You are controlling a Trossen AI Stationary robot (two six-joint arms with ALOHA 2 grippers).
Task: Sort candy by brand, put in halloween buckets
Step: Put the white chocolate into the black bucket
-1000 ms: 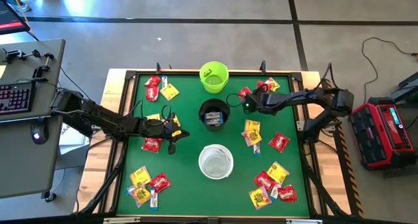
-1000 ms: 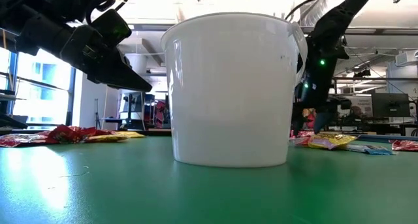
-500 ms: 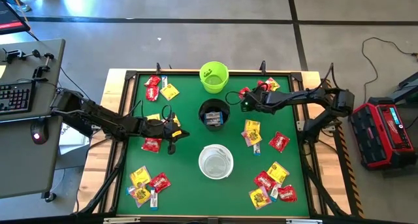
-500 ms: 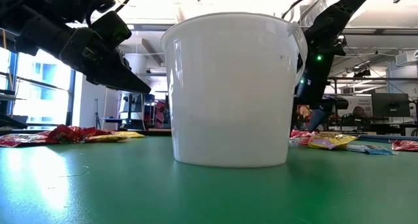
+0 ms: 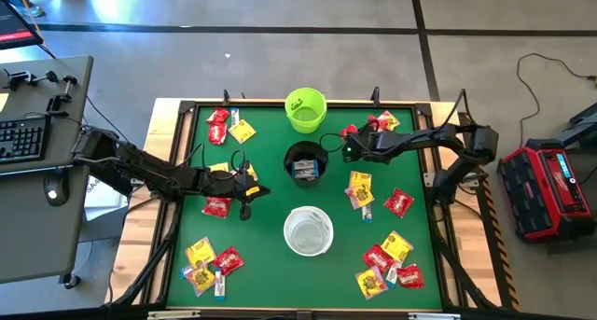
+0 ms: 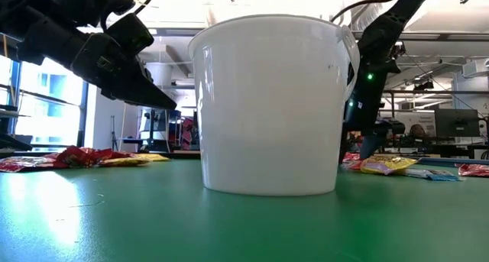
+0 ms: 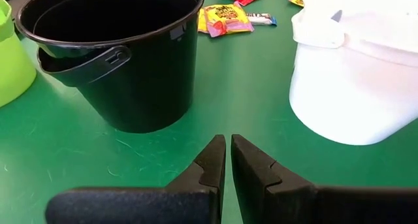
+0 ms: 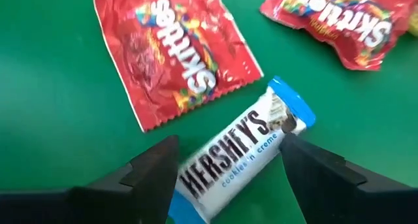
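Green table surface (image 5: 270,264), black-framed, on a grey floor; a desk with a keyboard (image 5: 20,139) stands off its left edge, a red case (image 5: 546,189) off its right edge.

Halloween buckets, three, in a line down the middle of the surface: lime green bucket (image 5: 305,110) at the far edge; black bucket (image 5: 305,163) at the centre, with a blue-and-white packet showing inside; white bucket (image 5: 308,230) nearest the near edge, filling most of the low view.

Left arm: reaches in from the left edge. Left gripper (image 5: 246,206) sits left of the black and white buckets, jaws closed together, holding nothing; in the left wrist view the fingertips (image 7: 214,160) meet above bare green.

Right arm: reaches in from the right edge. Right gripper (image 5: 347,153) is just right of the black bucket, jaws spread wide, straddling a Hershey's bar (image 8: 238,155) that lies flat on the surface; not gripped.

Candy, loose packets in groups:
- far left corner, red and yellow (image 5: 227,126)
- near left corner, red and yellow (image 5: 211,263)
- right half, red and yellow (image 5: 378,196)
- near right corner (image 5: 390,263)
- red Skittles packet (image 8: 171,51) just beside the Hershey's bar, a second red Skittles packet (image 8: 337,23) near it.
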